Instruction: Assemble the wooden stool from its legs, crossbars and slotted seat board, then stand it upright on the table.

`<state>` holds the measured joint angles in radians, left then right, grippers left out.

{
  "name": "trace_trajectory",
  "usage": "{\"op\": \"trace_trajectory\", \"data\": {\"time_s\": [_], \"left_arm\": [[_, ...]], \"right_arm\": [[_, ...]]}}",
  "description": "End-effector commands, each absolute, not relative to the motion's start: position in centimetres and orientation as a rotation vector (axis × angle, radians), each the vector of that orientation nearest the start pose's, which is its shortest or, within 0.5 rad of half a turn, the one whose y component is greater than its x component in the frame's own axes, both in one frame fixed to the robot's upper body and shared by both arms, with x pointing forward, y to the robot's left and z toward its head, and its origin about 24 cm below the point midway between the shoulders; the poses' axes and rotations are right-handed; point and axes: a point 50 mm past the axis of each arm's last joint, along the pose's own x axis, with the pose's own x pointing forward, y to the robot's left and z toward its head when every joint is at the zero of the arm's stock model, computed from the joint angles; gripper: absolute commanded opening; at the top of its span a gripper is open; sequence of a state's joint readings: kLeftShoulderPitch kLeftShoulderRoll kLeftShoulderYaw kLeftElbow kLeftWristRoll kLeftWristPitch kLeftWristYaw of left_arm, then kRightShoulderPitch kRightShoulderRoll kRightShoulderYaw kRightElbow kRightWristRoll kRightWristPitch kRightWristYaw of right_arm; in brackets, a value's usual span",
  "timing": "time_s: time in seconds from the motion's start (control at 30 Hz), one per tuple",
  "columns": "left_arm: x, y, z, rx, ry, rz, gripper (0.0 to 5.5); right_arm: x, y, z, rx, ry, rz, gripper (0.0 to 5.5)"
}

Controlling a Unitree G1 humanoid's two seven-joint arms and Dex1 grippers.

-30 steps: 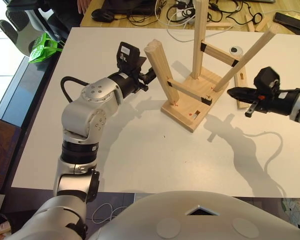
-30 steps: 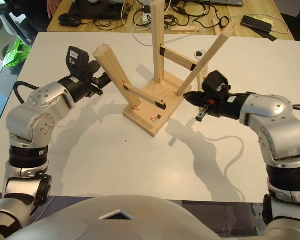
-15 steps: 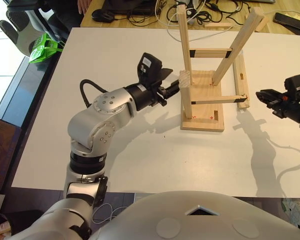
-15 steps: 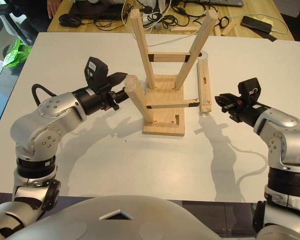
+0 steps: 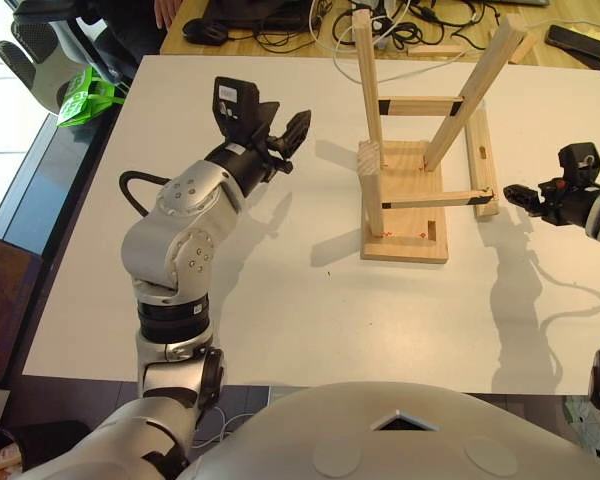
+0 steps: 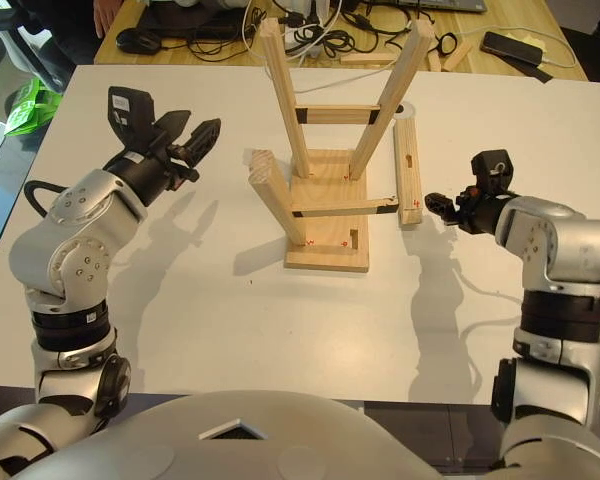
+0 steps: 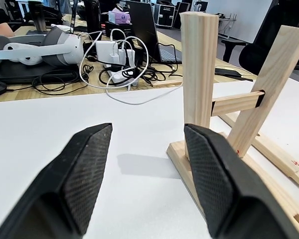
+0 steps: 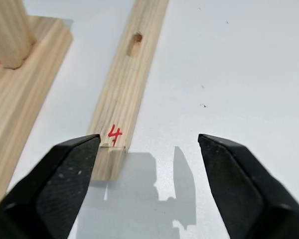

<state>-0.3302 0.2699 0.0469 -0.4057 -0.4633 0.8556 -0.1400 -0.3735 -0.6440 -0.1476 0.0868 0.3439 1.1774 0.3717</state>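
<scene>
The partly built stool sits upside down on the white table: its seat board (image 5: pixel 405 222) lies flat with three legs pointing up (image 5: pixel 369 75) (image 5: pixel 477 88) (image 5: pixel 371 190). One crossbar (image 5: pixel 418 104) joins the two far legs. Another crossbar (image 5: pixel 432 199) runs from the near leg toward the right. A loose leg (image 6: pixel 409 168), marked with a red 4 (image 8: pixel 123 102), lies flat just right of the board. My left gripper (image 5: pixel 291 134) is open, hanging left of the stool, its pads (image 7: pixel 87 172) apart and the far-left leg ahead. My right gripper (image 6: pixel 437 203) is open at the loose leg's near end.
A wooden desk (image 5: pixel 242 40) behind the table carries cables, a mouse, a phone and a headset (image 7: pixel 35 47). A green bag (image 5: pixel 86 92) sits off the table's left edge. Bare white tabletop (image 5: pixel 300 300) spreads in front of the stool.
My left gripper has drawn back to the left, away from the near leg it was touching. The right gripper has edged closer to the loose leg. The stool stays as it stood half a second ago.
</scene>
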Motion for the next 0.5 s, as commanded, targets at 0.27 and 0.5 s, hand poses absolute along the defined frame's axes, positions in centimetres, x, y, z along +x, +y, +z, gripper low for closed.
{"op": "trace_trajectory", "data": {"time_s": [0.27,0.5], "left_arm": [[29.1,13.9,16.0,-0.124,0.063,-0.351,2.70],[29.3,14.1,16.6,-0.149,0.025,-0.310,2.70]], "right_arm": [[32.1,-23.1,6.1,0.093,1.013,0.158,3.61],[33.2,-22.1,5.3,0.035,1.091,0.165,3.32]]}}
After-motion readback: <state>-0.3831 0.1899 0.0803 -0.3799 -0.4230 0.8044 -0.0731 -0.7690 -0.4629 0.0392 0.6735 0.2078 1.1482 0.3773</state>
